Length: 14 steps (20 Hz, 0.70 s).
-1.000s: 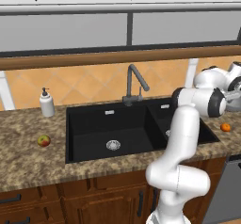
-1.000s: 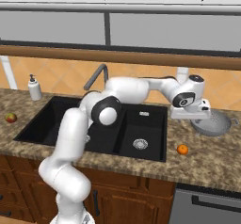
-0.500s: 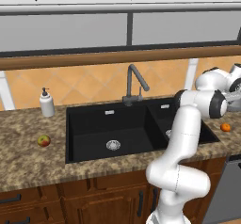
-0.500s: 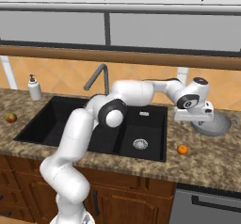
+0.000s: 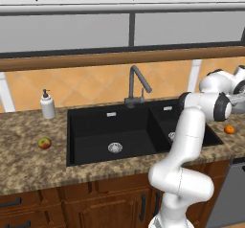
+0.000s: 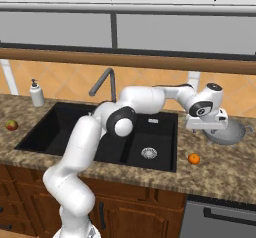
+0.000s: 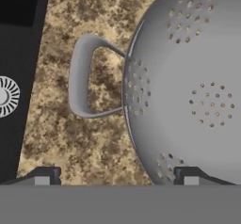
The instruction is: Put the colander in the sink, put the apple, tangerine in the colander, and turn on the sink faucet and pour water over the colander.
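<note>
Grey perforated colander [image 6: 231,132] upright on granite right of black sink [image 6: 60,132]; tangerine [image 6: 194,158] nearby, apple [image 6: 11,125] far left.

Base views flanking sink [image 5: 115,126]; hand view close, downward

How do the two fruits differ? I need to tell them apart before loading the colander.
The red and yellow-green apple is two-toned; the plain orange tangerine is evenly coloured. The apple lies on the counter left of the black double sink, near the soap bottle; the tangerine lies right of it. Both are small, round, untouched.
</note>
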Motion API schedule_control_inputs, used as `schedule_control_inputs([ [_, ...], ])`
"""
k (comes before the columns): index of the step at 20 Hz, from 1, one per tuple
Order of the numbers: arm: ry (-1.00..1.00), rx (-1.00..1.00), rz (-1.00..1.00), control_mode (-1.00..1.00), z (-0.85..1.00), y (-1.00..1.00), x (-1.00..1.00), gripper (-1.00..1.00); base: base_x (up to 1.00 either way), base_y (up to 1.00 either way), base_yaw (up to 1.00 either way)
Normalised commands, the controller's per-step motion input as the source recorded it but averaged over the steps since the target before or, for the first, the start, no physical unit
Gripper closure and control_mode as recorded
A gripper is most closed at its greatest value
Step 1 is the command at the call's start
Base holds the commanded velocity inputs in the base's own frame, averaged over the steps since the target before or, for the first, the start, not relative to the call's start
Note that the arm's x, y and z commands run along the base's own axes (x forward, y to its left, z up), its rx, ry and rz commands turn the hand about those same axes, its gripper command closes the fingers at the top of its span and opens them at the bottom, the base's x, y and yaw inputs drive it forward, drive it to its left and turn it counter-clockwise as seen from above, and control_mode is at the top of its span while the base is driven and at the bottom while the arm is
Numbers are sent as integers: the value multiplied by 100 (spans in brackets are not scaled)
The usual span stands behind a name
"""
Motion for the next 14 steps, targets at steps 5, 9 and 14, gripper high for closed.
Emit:
schedule_control_inputs([
  [5,0,0,0,-100,-1,-1,12,-100,0,0,0],
  [9,-1,0,0,-100,0,-3,6,-100,0,0,0],
  [14,0,0,2,-100,0,-13,23,-100,0,0,0],
])
